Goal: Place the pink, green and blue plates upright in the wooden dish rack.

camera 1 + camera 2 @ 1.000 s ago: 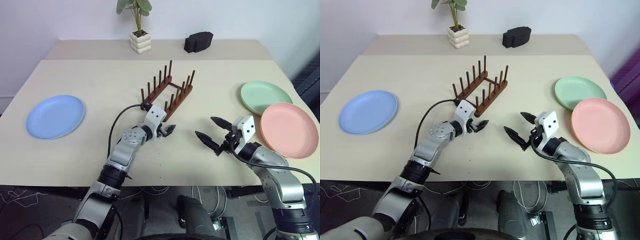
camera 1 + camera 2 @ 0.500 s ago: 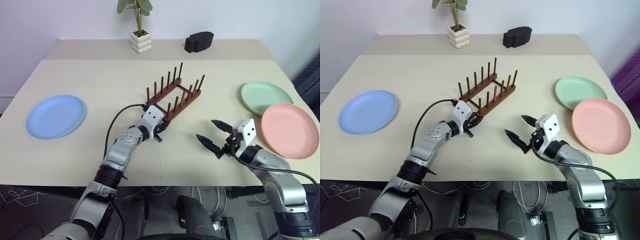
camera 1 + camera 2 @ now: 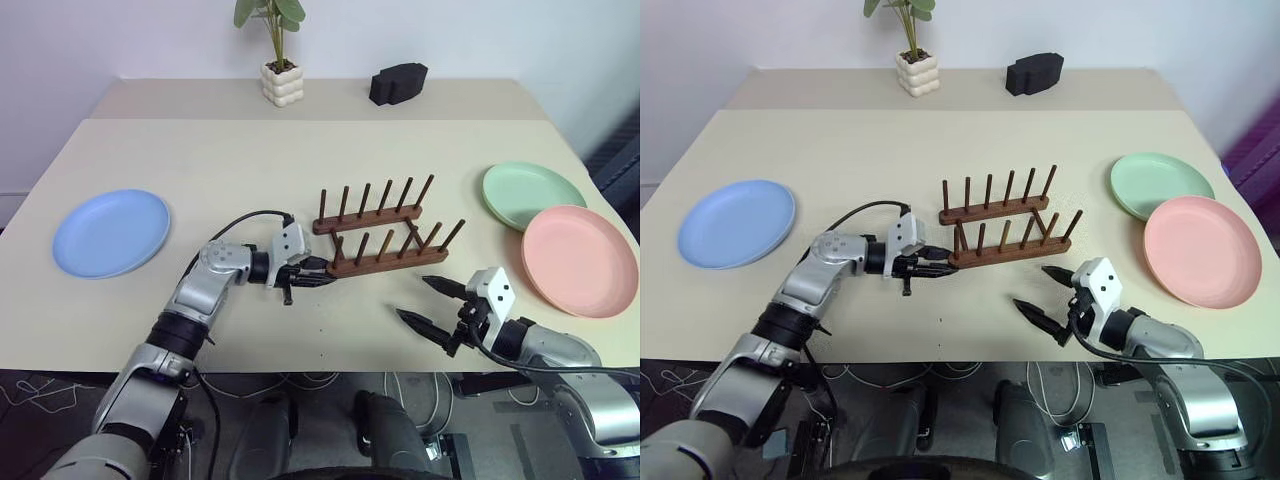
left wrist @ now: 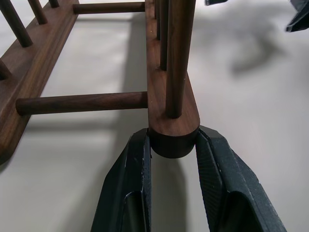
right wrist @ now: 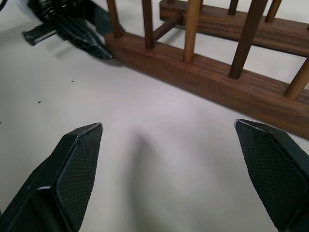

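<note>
The left gripper [image 4: 173,145] grasps the rounded end of the rack [image 3: 385,240]'s near rail. At five o'clock from the rack, the right gripper [image 3: 430,303] hovers spread wide, grasping nothing.

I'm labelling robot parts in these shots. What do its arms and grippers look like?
Both arms are silver-grey metal segments with black joints, and a thin black cable loops along each forearm. Each wrist carries a small white block. The left gripper and right gripper each have two black, tapered, pointed fingers whose inner pads carry a fine cross-hatched texture.
</note>
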